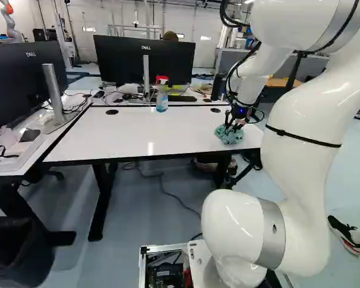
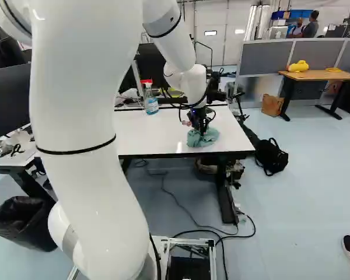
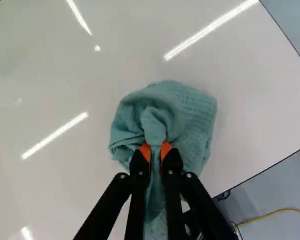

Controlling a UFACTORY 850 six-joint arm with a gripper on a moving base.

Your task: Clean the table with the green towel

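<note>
1. Green and crumpled, the towel (image 3: 192, 112) lies on the white table (image 1: 138, 132), close to the near edge at the right-hand end in the left base view.
2. Clenched, the jaws of the gripper (image 3: 155, 151) grasp a raised fold of it. The orange pads (image 3: 145, 151) press that fold from two sides, which should keep the cloth from slipping out when it is dragged.
3. Pinching the middle rather than a corner leaves loose folds spread around the fingertips. That looks useful: the folds make a soft pad for wiping and help keep the hard fingers off the tabletop.
4. From its base, the white arm (image 1: 309, 138) reaches over to this end, with the gripper pointing down at the table. Such a pose suits light pressing, and the end of the table makes a sensible place to begin or finish a stroke.
5. Near the far edge stands a spray bottle (image 1: 162, 99), upright and well apart from the towel, in front of a black monitor (image 1: 120, 60). Strokes that way would need to stop short of it or go round.
6. Wiping seems the step in hand, though how much is done I cannot judge. Next, a level sweep inward makes sense; too much lift would lose contact, too much push could bunch the cloth further.
</note>
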